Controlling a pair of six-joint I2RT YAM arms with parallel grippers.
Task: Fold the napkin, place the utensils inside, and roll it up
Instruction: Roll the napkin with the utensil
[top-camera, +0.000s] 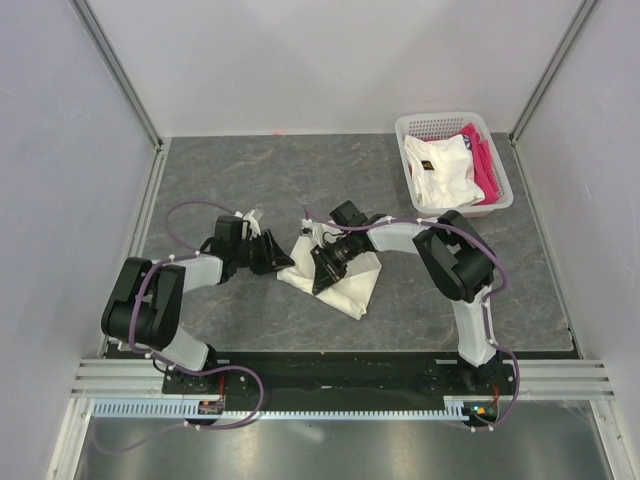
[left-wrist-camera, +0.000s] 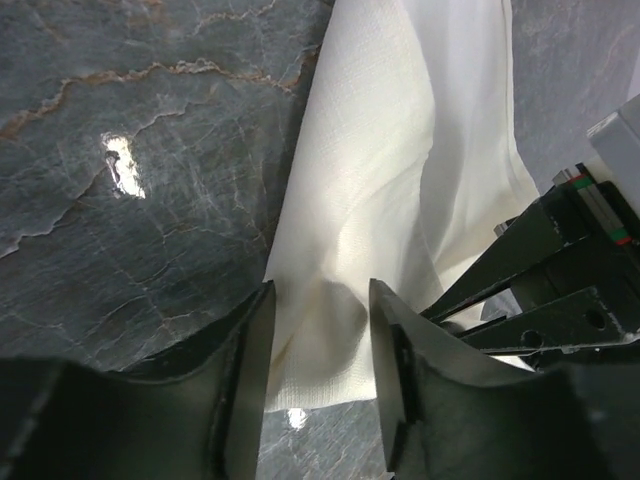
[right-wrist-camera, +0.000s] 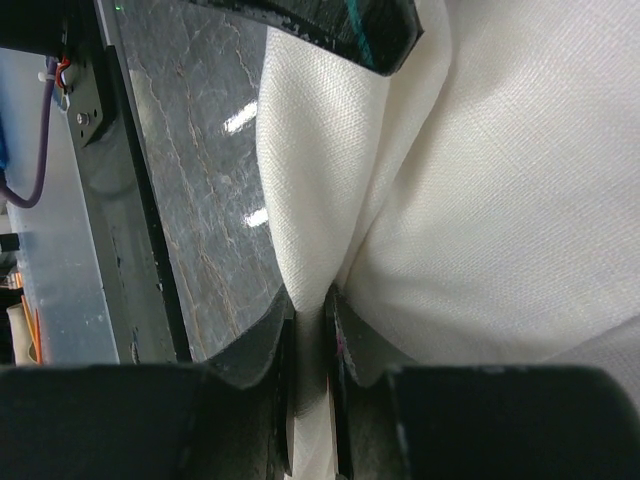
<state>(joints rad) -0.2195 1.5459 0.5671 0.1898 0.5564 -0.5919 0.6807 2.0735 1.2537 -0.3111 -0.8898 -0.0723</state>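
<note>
While the right gripper (right-wrist-camera: 310, 310) pinches a raised fold of the napkin (top-camera: 350, 285), its 2 jaws pressed almost together with only the thin cloth between them, we see the rest of the cloth spreading away from that pinch in soft creases. From above, we find the napkin near the middle of the table (top-camera: 230, 170), a little right of centre. It is bunched and partly doubled over, with 1 point reaching toward the near right. Both arms bend inward over it, so the 2 grippers sit just beside each other at the napkin's left part.

We see the left gripper (left-wrist-camera: 320, 300) low at the left edge of the cloth, its jaws spread about halfway. A corner of the napkin runs up between the 2 fingers (left-wrist-camera: 250, 380), and the gap looks too wide to clamp such thin cloth. In the left wrist view the cream weave rises from the dark marbled table and drapes to the right, where the black frame of the right gripper stands close behind it.

At the far right corner of the table we see a white basket (top-camera: 500, 200), well apart from the napkin. It holds a white garment (top-camera: 440, 170) with a small dark mark and a pink cloth (top-camera: 485, 165) tucked along its right side.
</note>
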